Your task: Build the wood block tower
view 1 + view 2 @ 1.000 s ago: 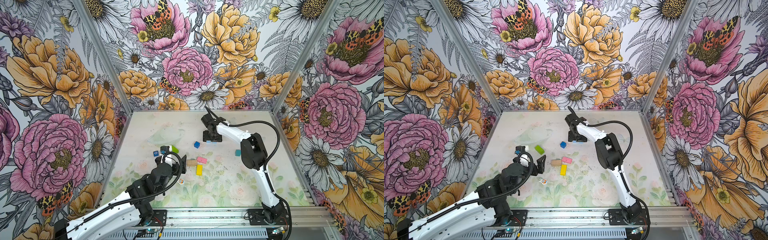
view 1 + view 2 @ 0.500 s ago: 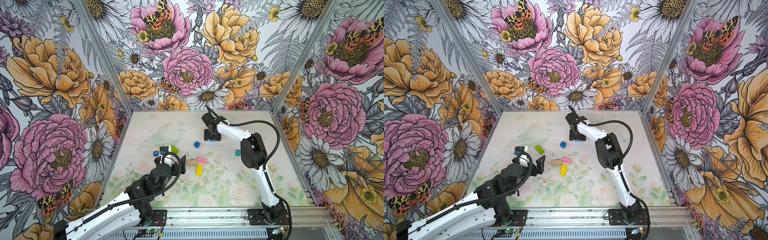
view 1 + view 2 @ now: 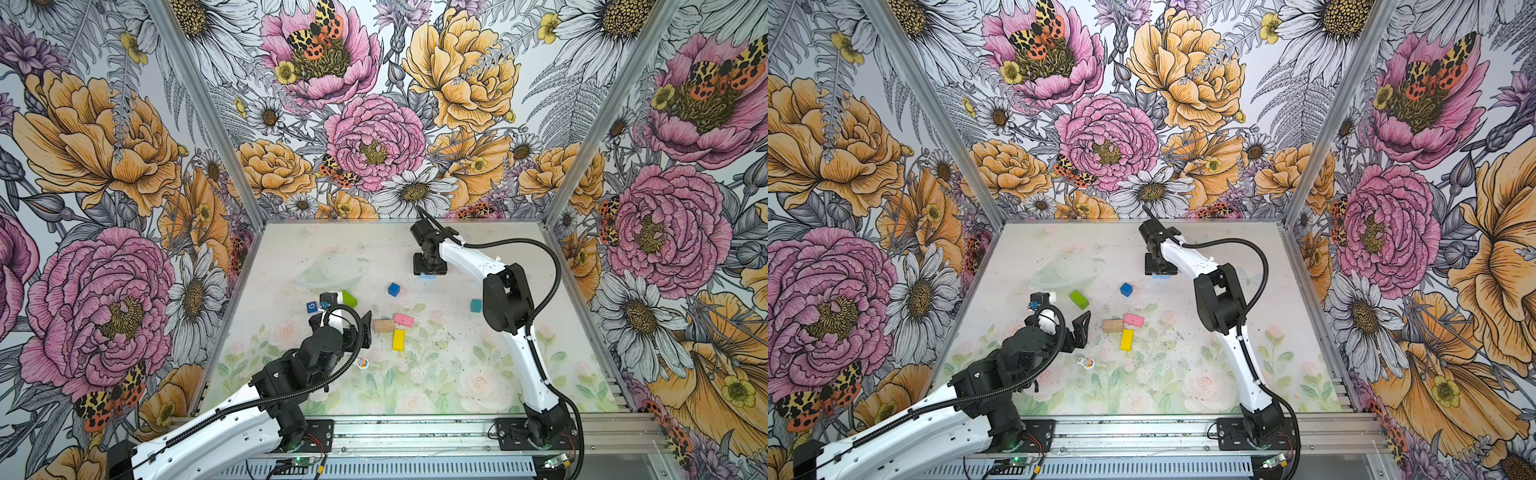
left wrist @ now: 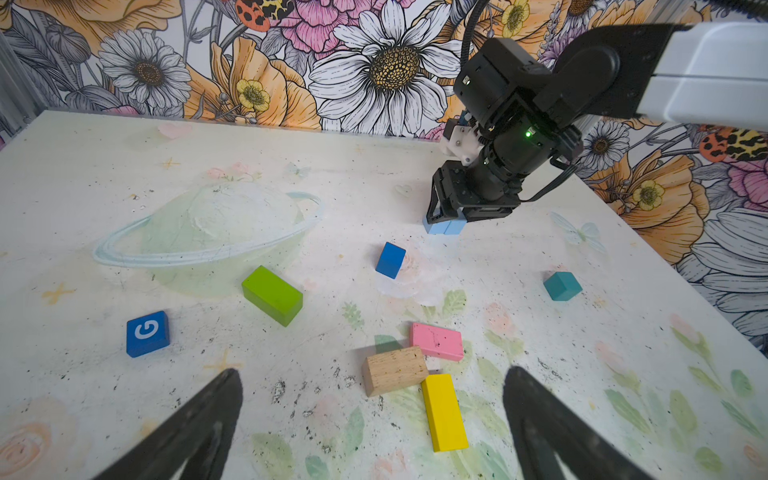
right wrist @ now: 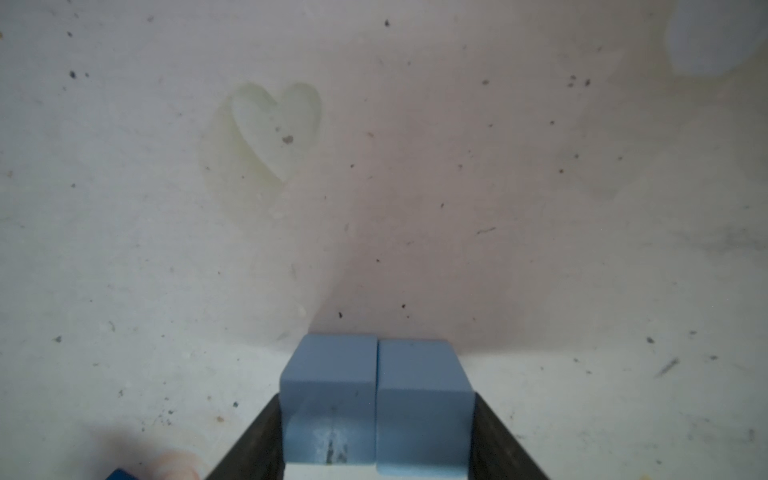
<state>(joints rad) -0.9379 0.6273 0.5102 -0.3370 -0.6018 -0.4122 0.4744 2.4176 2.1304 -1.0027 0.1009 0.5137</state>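
My right gripper [image 5: 376, 419] is shut on two light blue cubes [image 4: 444, 226] pressed side by side, low over the far middle of the table [image 3: 428, 275]. My left gripper [image 4: 374, 415] hovers open and empty at the near left. Just beyond it lie a bare-wood brick [image 4: 394, 370], a yellow brick [image 4: 444, 411] and a pink brick [image 4: 436, 341], close together. A green brick [image 4: 272, 295], a dark blue cube [image 4: 390, 259] and a teal cube [image 4: 562, 285] lie apart, farther out. No tower is in view; every wood block lies flat.
A blue block with a white letter G [image 4: 147, 333] lies at the left near the green brick. A small round sticker [image 3: 362, 363] sits by the left arm. Floral walls close the table [image 3: 457, 395] on three sides.
The right gripper's jaws have closed in on the two light blue cubes. Both arms have hardly moved.
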